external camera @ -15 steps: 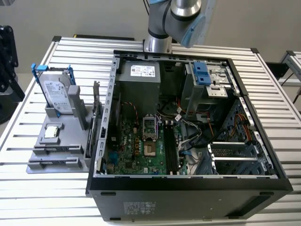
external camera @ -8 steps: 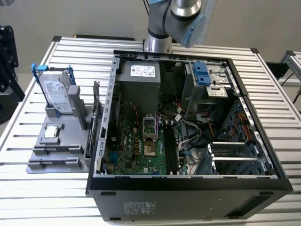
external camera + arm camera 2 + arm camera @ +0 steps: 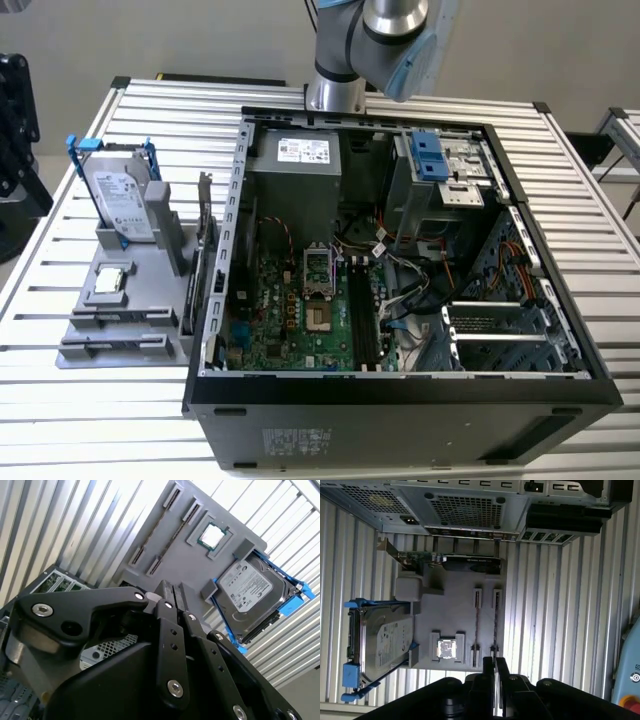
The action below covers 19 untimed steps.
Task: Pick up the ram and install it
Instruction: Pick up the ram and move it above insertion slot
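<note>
Two ram sticks stand on edge in the slots of the grey holder tray (image 3: 455,605). One ram stick (image 3: 476,622) and a second (image 3: 496,622) run side by side, and they show as thin lines (image 3: 150,532) in the second wrist view. My gripper (image 3: 494,666) hangs well above the tray's ram end with its black fingers (image 3: 166,597) pressed together and nothing between them. The open computer case (image 3: 400,280) lies beside the tray, with the long memory slots (image 3: 360,320) on its green board. In the exterior view the ram slots (image 3: 115,320) sit at the tray's front.
On the tray are a silver hard drive (image 3: 385,645) in a blue-handled bracket, a square processor chip (image 3: 446,648) and a graphics card (image 3: 455,560) on edge next to the case. The arm's base (image 3: 335,60) stands behind the case. A ribbed metal table (image 3: 580,180) carries everything.
</note>
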Each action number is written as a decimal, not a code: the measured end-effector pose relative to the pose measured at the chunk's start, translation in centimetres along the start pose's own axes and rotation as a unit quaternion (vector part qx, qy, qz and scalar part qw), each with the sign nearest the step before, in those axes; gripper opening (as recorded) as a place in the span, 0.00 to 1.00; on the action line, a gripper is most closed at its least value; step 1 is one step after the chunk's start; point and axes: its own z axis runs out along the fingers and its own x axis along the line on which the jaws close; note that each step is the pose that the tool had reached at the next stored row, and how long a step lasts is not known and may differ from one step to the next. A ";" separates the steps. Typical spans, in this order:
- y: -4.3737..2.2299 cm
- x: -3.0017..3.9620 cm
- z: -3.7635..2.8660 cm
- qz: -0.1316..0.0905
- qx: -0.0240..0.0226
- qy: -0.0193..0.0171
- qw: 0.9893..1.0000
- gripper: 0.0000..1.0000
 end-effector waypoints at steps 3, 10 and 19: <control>0.00 0.00 0.00 0.000 0.000 0.000 1.000 1.00; 0.00 0.00 0.00 0.002 0.000 0.000 1.000 1.00; -0.01 0.00 0.13 0.002 0.000 0.000 1.000 1.00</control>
